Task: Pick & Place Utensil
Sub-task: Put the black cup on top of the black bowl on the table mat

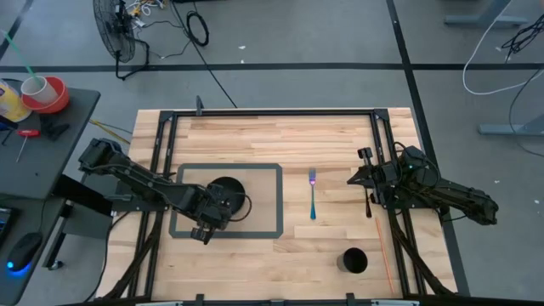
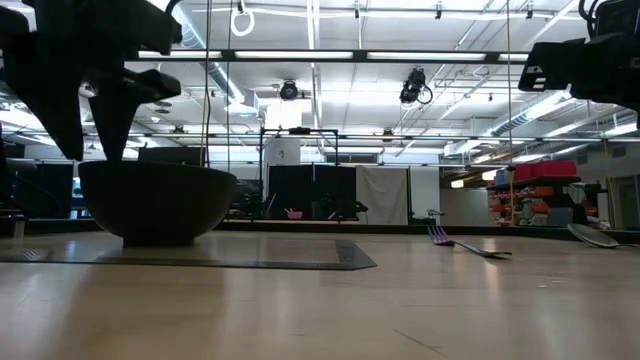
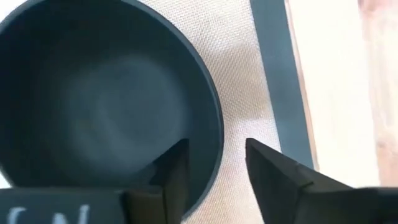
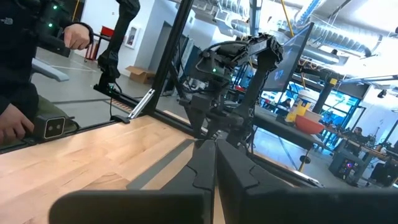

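A black bowl [image 1: 228, 191] [image 2: 155, 205] stands on a grey bordered placemat [image 1: 270, 202]. My left gripper [image 3: 214, 149] [image 1: 219, 212] is open and points down over the bowl's near rim [image 3: 213, 121], one finger inside the bowl and one outside. An iridescent fork [image 1: 313, 195] [image 2: 468, 246] lies flat on the wood right of the placemat. A dark spoon [image 1: 369, 206] [image 2: 595, 236] lies farther right. My right gripper [image 4: 215, 163] [image 1: 357, 180] is shut and empty, held above the table near the spoon. My left gripper comes from above, its fingers [image 3: 176, 168] standing on either side of the bowl's rim, one in the hollow and one outside. Whether they touch the rim I cannot tell. The bowl rests on the placemat.
A black cup [image 1: 354, 260] stands near the table's near edge, right of centre. A thin red line [image 1: 384, 242] runs along the wood on the right. A black frame borders the tabletop. A person sits beyond the table's edge [image 4: 25, 68].
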You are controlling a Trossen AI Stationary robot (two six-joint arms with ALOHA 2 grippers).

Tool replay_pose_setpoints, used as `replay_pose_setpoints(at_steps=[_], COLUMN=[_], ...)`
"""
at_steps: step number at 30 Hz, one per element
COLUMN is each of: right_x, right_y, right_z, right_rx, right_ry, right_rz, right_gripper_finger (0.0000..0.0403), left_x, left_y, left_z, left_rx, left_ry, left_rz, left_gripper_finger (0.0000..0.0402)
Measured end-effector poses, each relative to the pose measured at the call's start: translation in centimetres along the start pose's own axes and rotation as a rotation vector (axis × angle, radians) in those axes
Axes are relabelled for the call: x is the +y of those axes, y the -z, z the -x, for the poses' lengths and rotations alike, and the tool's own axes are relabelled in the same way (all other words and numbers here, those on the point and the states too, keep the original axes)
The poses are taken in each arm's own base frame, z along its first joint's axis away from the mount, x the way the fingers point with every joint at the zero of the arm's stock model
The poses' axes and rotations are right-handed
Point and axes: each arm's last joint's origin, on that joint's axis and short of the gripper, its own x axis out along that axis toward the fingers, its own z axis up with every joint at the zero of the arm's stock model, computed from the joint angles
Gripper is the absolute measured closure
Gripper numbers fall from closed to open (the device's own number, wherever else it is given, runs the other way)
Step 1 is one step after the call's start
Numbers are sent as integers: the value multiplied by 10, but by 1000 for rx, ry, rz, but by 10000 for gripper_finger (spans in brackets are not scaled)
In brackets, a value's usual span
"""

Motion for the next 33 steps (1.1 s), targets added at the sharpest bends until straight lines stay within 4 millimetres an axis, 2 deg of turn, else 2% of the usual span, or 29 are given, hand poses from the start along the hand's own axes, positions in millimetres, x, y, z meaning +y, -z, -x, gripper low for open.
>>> replay_pose_setpoints(at_steps=[7, 12, 17, 25, 29, 33], right_x=[0, 0, 0, -1, -5, -9], right_y=[0, 0, 0, 0, -2, -3], right_z=[0, 0, 0, 0, 0, 1], right_rx=[0, 0, 0, 6, 15, 40], right_ry=[0, 0, 0, 33, 165, 284], right_rz=[0, 0, 0, -14, 46, 116], right_gripper_finger=[387, 387, 387, 387, 387, 387], left_x=[5, 5, 5, 3, -1, -3], left_y=[17, 30, 40, 28, 27, 35], left_z=[53, 94, 118, 132, 117, 97], left_rx=[-252, -519, -696, -921, -1025, -1062], left_ry=[9, 14, -29, -40, -23, -17], left_rz=[37, 55, 82, 109, 120, 132], left_gripper_finger=[201, 202, 212, 220, 220, 220])
